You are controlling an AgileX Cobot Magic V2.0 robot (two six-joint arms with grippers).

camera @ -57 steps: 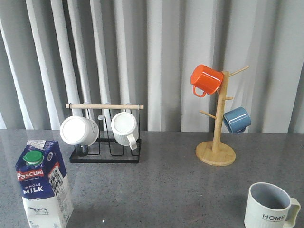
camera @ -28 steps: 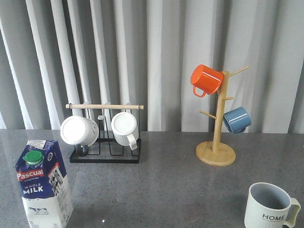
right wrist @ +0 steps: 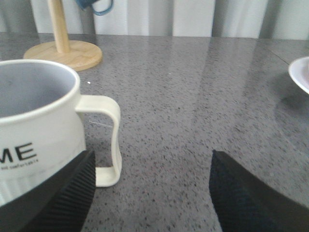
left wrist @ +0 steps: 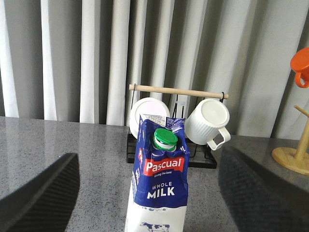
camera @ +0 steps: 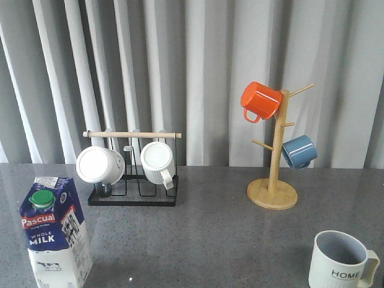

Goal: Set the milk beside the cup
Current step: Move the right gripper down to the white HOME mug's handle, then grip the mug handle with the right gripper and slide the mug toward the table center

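Note:
The milk (camera: 54,234), a blue-and-white gable-top carton with a green cap, stands upright at the table's front left. In the left wrist view the milk (left wrist: 160,188) stands between my left gripper's (left wrist: 149,193) wide-open fingers, not touched. The cup (camera: 341,261), off-white with "HOME" lettering, sits at the front right. In the right wrist view the cup (right wrist: 38,130) is beside my open, empty right gripper (right wrist: 152,193), its handle near one finger (right wrist: 58,198). Neither gripper shows in the front view.
A black wire rack (camera: 133,195) with two white ribbed mugs (camera: 159,162) stands behind the milk. A wooden mug tree (camera: 273,192) holds an orange mug (camera: 260,100) and a blue mug (camera: 299,151). A white dish rim (right wrist: 300,75) lies right of the cup.

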